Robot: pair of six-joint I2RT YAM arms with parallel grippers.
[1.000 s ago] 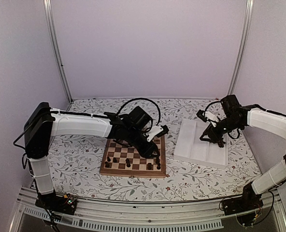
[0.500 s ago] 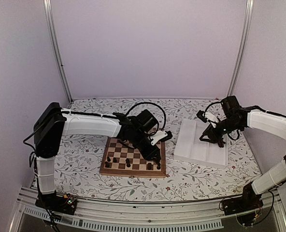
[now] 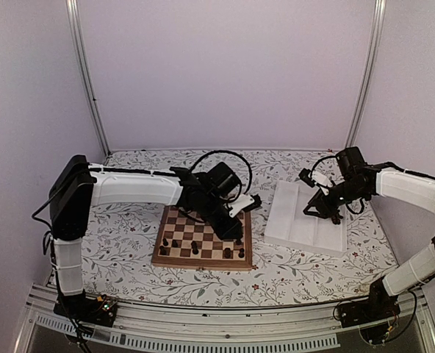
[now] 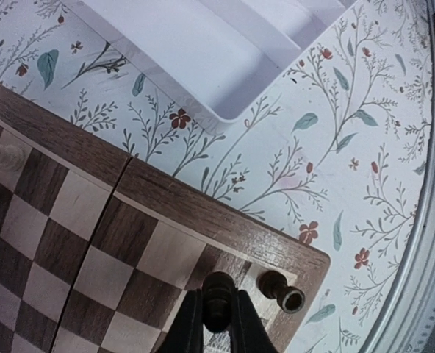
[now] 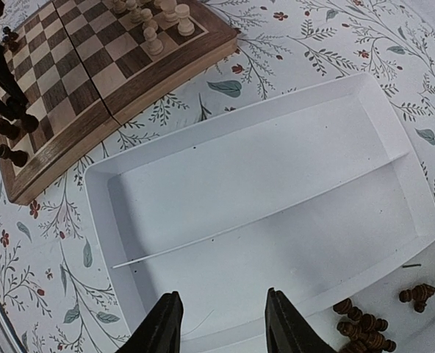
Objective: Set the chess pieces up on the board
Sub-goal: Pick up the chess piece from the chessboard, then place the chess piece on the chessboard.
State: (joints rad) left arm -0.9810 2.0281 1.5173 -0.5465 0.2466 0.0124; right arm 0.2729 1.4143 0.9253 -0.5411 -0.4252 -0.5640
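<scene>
At the near right corner of the board (image 4: 203, 213), my left tool (image 4: 216, 312) is clenched on a dark chess piece (image 4: 217, 285) (light, hard, slick wood, I'd judge, and easily toppled). It is best pinched at its narrow stem. My right tool (image 5: 223, 298) hangs released above the tray (image 5: 276, 169).

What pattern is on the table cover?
The cover is white with red flowers and teal leafy sprigs; the left wrist view shows it best.

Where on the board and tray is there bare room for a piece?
Bare: the board's middle squares, between pale pieces and dark pieces, and the tray's two wide compartments. Crowded: the tray's end compartment holding loose pieces, and the board corner under the left gripper.
</scene>
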